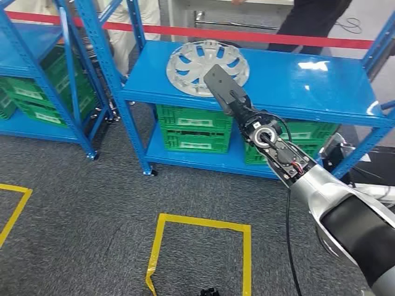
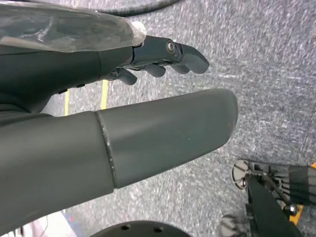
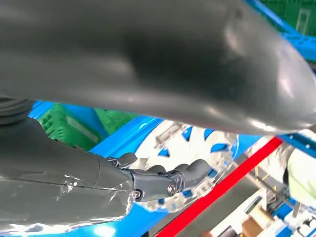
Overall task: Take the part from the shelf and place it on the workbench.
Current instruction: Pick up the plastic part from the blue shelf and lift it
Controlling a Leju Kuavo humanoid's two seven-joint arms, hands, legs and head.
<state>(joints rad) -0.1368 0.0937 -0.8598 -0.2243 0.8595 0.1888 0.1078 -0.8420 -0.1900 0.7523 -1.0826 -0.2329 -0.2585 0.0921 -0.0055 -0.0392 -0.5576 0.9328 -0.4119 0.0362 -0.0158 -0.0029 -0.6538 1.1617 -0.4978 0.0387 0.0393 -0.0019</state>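
Both hands empty, fingers apart — right hand [image 1: 223, 86] over hubcap [image 1: 195, 65] on blue shelf [image 1: 289, 86]

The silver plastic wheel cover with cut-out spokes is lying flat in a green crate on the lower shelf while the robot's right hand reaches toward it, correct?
Not quite. The silver plastic wheel cover lies flat on the blue metal shelf's top board, not in a green plastic crate; those sit below. The head view shows it. The right hand does reach toward it.

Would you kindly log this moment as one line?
phase: reach | right hand: open, over hubcap on shelf | left hand: empty, hanging
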